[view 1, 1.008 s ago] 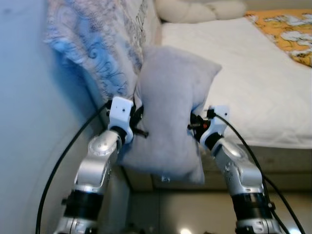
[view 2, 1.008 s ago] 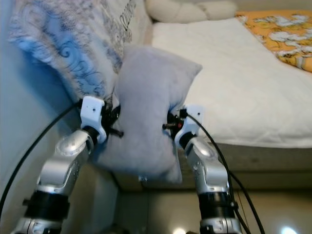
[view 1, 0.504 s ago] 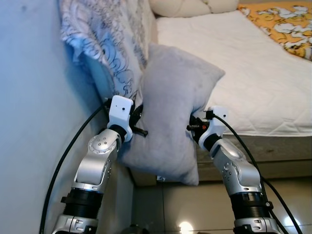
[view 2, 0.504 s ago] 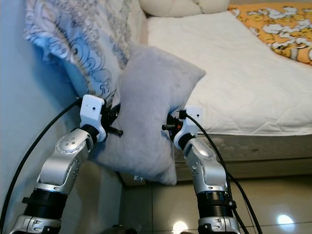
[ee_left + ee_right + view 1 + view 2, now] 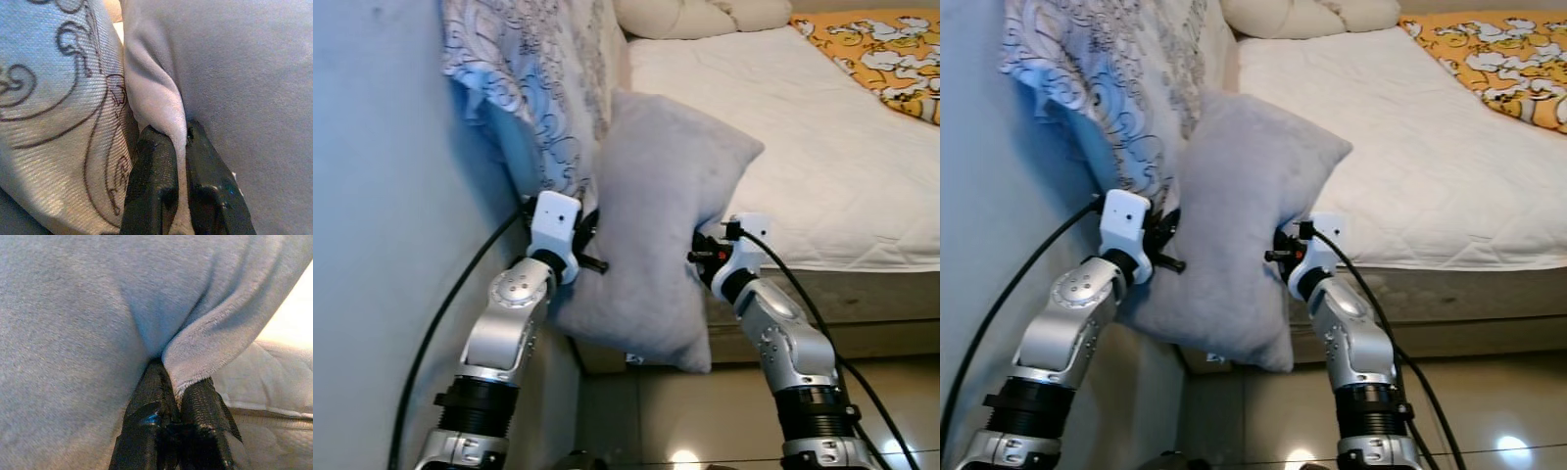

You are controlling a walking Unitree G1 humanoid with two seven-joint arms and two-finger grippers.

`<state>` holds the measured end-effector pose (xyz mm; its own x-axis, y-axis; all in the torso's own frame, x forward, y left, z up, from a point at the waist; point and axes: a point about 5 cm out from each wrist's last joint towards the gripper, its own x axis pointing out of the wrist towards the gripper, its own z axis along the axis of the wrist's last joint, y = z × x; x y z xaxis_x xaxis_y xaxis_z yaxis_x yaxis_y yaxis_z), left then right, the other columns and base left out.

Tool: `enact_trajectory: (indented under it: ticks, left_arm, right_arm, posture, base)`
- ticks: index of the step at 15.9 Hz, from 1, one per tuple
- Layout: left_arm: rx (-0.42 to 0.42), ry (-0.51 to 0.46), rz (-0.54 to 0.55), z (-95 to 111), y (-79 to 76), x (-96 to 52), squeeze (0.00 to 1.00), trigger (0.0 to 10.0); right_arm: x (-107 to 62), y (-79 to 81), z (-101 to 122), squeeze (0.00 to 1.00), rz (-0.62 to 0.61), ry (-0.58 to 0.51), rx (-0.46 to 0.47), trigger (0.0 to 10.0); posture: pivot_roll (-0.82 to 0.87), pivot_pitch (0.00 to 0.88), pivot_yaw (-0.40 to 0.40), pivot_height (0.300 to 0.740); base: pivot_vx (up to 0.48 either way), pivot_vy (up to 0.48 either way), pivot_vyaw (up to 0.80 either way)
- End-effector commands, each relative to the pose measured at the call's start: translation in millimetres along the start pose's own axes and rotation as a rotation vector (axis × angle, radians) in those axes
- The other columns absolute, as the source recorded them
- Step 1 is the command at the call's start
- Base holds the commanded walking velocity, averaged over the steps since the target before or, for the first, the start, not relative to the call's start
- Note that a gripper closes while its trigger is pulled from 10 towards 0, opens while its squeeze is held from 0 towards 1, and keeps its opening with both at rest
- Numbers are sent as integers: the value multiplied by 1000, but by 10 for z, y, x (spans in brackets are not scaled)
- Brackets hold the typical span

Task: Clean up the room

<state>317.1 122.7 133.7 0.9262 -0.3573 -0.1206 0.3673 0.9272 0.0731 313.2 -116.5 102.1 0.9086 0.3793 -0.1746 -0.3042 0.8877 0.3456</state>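
A wide bed with a white quilted mattress (image 5: 822, 147) spreads across the right of the scene, an orange floral blanket (image 5: 876, 49) at its far corner and cream cushions (image 5: 705, 15) at its head. Against the pale blue wall (image 5: 382, 245) on the left hangs a large blue-and-white cloth with dark scroll patterns (image 5: 529, 88). In front of it, at the near corner of the bed, a plump grey plush pillow (image 5: 656, 225) is held upright off the floor between the robot's two silver arms, both bent at the elbow and raised forward. The left gripper (image 5: 179, 147) pinches a fold of the grey pillow's edge, its two black fingers (image 5: 154, 181) pressed together on the fabric, with the patterned cloth touching alongside. The right gripper (image 5: 177, 387) likewise clamps a fold on the opposite edge, the mattress just beside it. Beneath lies what looks like glossy tiled floor (image 5: 724, 411).
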Motion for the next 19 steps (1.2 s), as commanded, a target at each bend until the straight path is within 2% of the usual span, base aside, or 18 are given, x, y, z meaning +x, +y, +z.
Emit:
enact_trajectory:
  ticks: [1,5,8,10,13,16,19]
  left_arm:
    - [15,-33,-17,80,-54,40,0,10000]
    - [-19,-20,20,61,-21,47,0,10000]
    - [22,-45,12,89,-21,54,0,10000]
    - [11,-55,0,104,-47,70,0,10000]
    - [6,-58,-11,118,-67,91,0,10000]
    - [6,-64,-17,128,-64,109,0,10000]
    - [9,-63,-32,132,-83,124,0,10000]
  right_arm:
    - [40,55,121,0,26,-39,-10,10000]
    - [29,22,115,0,12,-35,-12,10000]
    - [15,-3,151,0,-3,-56,1,10000]
    - [5,-25,171,0,-12,-67,6,10000]
    - [1,-53,166,0,-29,-61,1,10000]
    - [7,-71,160,0,-44,-58,8,10000]
    - [17,-74,173,0,-52,-68,13,10000]
  posture:
    - [7,0,78,740]
    - [8,0,76,740]
    - [3,0,79,740]
    - [-3,0,84,740]
    - [-5,0,91,740]
    - [-3,0,94,740]
    - [-2,0,96,740]
  base:
    - [0,-469,0]
    - [0,-85,0]
    - [0,0,0]
    - [0,0,0]
    - [281,0,0]
    - [322,0,-667]
    - [333,0,0]
